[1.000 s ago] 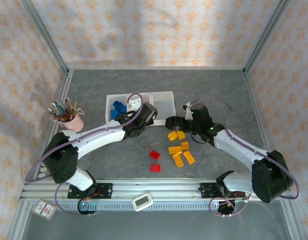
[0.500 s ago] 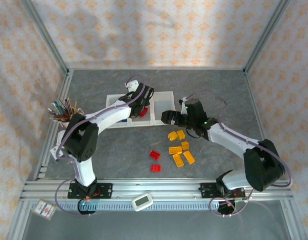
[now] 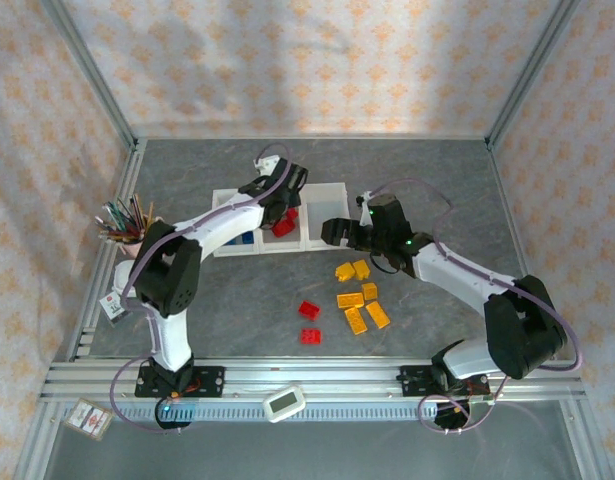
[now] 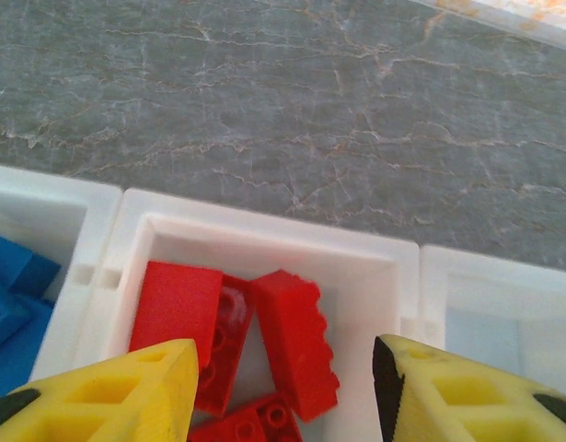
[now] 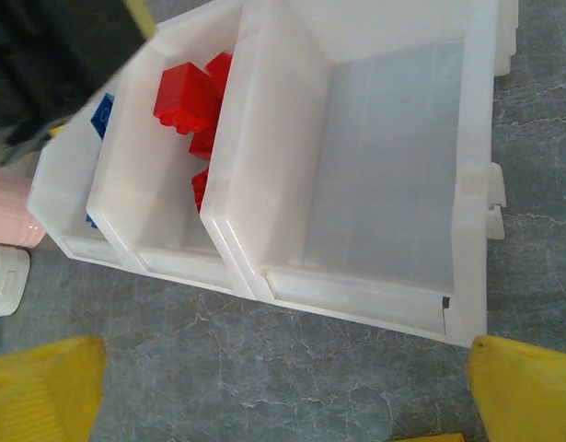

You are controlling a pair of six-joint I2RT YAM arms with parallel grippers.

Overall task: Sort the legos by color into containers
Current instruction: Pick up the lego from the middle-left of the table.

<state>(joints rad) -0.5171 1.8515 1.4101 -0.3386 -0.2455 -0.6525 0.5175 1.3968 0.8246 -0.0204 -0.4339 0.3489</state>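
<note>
Mid-sort at the containers [image 3: 324,188]: the left gripper [image 4: 284,391] hangs over the middle bin [image 4: 264,241], fingers spread and empty. Red legos [image 4: 287,341] lie beneath it and blue legos [image 4: 11,295] in the leftmost bin [image 4: 43,191]. The right gripper [image 5: 283,391], also spread wide, faces the bare right-hand bin [image 5: 393,166]. Six yellow-orange legos [image 3: 359,297] and two red bricks [image 3: 309,310] wait on the table [image 3: 437,180]. Best practice (a judgement): lift the left straight up, clear of the walls, then pinch one brick at a time from the tight yellow cluster.
</note>
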